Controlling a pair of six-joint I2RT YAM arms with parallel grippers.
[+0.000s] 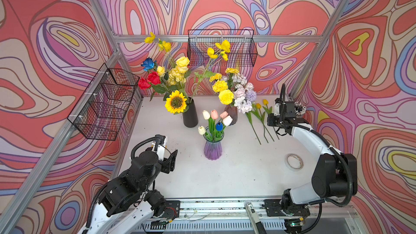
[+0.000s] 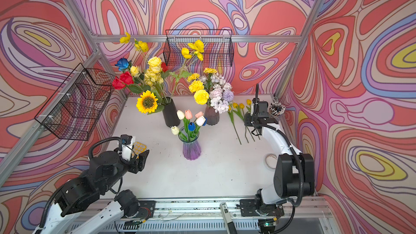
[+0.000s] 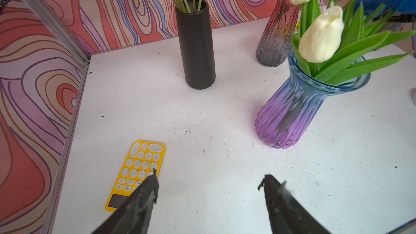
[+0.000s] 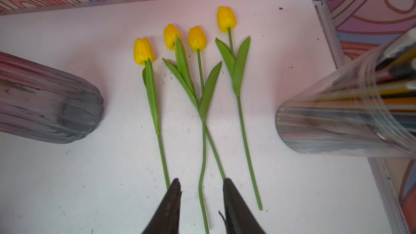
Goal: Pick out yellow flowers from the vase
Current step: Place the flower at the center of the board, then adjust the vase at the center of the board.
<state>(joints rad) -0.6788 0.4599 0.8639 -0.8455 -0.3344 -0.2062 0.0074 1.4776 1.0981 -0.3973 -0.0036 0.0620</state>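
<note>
Several yellow tulips (image 4: 144, 50) lie side by side on the white table (image 1: 225, 176) at the back right, also in a top view (image 1: 265, 101). My right gripper (image 4: 201, 182) hovers open over their lower stems. One wavy stem (image 4: 203, 154) runs between its jaws, untouched. The purple glass vase (image 1: 212, 147) holds white, pink and blue tulips. A sunflower (image 1: 176, 101) and yellow roses (image 1: 182, 61) stand in the black vase (image 1: 190, 115). Yellow marigolds (image 1: 225, 96) sit in a smoky vase (image 1: 231, 113). My left gripper (image 3: 209, 176) is open and empty at the front left.
A yellow calculator (image 3: 137, 172) lies under my left gripper's fingers. A clear cup of pencils (image 4: 349, 118) stands right of the tulips. A tape roll (image 1: 293, 162) lies near the right arm. Wire baskets (image 1: 221, 48) (image 1: 103, 104) hang on the back and left walls.
</note>
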